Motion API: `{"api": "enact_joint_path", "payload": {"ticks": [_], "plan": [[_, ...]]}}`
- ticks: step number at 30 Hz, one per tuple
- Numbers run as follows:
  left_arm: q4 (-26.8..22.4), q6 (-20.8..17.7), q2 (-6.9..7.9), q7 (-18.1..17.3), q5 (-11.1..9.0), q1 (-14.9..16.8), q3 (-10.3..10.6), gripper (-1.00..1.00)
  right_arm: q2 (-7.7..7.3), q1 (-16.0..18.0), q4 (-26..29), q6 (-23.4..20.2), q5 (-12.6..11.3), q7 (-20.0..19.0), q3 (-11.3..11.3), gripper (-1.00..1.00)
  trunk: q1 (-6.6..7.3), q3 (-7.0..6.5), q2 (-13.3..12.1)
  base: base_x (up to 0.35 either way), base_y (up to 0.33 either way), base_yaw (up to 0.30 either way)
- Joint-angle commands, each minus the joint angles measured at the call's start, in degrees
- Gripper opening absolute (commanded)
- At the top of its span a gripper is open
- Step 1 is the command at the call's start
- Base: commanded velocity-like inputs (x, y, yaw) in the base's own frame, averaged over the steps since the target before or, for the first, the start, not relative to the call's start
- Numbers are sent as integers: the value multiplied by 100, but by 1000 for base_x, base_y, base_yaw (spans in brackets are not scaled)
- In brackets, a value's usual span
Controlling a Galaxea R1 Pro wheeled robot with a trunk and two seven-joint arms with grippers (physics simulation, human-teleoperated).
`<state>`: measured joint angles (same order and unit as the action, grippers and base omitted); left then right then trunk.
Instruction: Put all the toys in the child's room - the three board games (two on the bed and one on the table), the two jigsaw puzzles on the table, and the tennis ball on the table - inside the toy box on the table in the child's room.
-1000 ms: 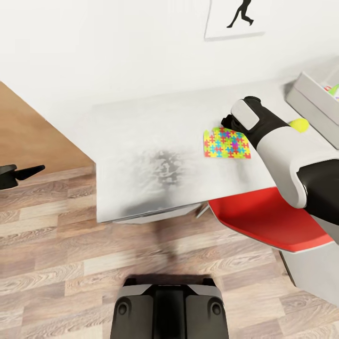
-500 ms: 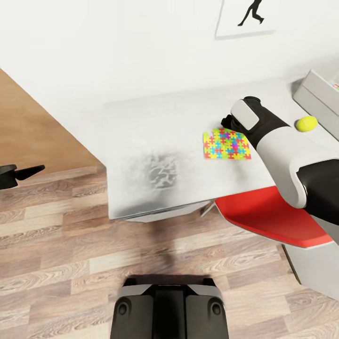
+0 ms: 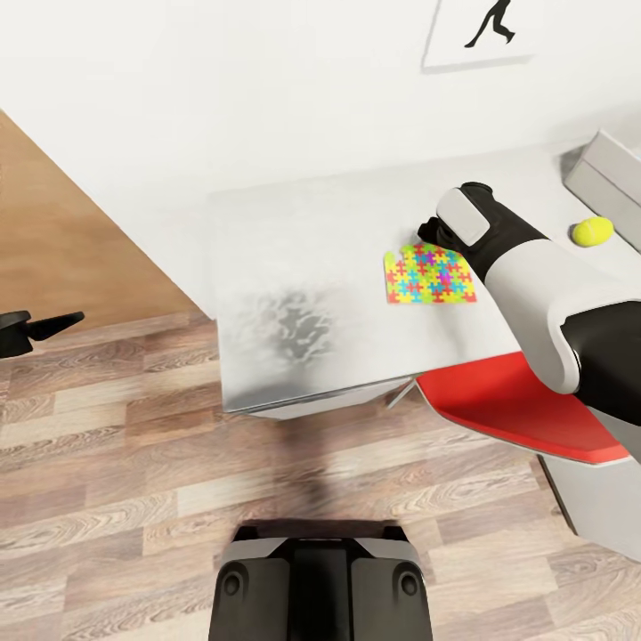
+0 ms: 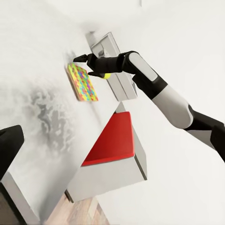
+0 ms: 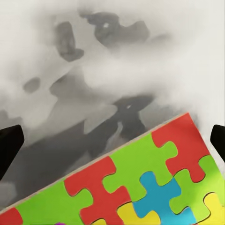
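A: Any readable text or labels?
B: None. The only graphic is a white wall picture with a black running silhouette (image 3: 481, 34), at 1 o'clock in the head view. No lettering on it.

A: Task items?
B: One thin flat square jigsaw puzzle in a yellow, red, blue and green mosaic (image 3: 429, 274) lies flat on the long pale grey-white counter (image 3: 303, 267), near its front edge, at 2 o'clock. A small yellow-green tennis ball (image 3: 592, 231) sits on the same counter at 3 o'clock, well apart from the puzzle. The shallow light grey toy box with sloping sides (image 3: 614, 174) is cut off by the frame edge just beyond the ball, and its contents can't be seen.

A: Right arm pose?
B: The white and black forearm reaches forward over the counter, wrist bent down. The right gripper (image 3: 431, 233) is at the puzzle's far edge. In its wrist view the two black fingers (image 5: 9, 143) sit at opposite frame edges, spread wide, with the puzzle's corner (image 5: 140, 183) and bare counter between them. They hold nothing. The left wrist view shows the same gripper (image 4: 80, 58) just above the puzzle (image 4: 83, 84).

A: Left arm?
B: The left gripper (image 3: 53, 324) hangs over the wood-plank floor (image 3: 133, 481) at 9 o'clock, well clear of the counter. Can't tell whether its fingers are apart or together.

A: Other objects?
B: A red seat pad on a grey unit (image 3: 512, 411) at 4 o'clock, tucked at the counter's front edge under the right arm.
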<state>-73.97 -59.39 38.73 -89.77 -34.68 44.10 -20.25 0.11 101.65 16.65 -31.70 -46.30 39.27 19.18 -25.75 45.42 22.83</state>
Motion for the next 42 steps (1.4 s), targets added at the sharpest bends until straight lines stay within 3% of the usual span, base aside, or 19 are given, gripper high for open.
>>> {"api": "enact_joint_path", "payload": {"ticks": [1, 11, 42], "plan": [[1, -61, 2, -23, 3, 3, 2, 100, -2, 4, 5, -34, -26, 28, 33, 100, -3, 7, 9, 0, 64, 0], [2, -61, -1, -23, -1, 3, 4, 100, -2, 4, 5, -49, -140, 20, 33, 100, -3, 7, 9, -25, 95, 0], [1, -61, -6, -23, 1, 3, 9, 100, -3, 4, -47, -107, -168, -56, 27, 100, -3, 7, 9, -64, 20, 0]]}}
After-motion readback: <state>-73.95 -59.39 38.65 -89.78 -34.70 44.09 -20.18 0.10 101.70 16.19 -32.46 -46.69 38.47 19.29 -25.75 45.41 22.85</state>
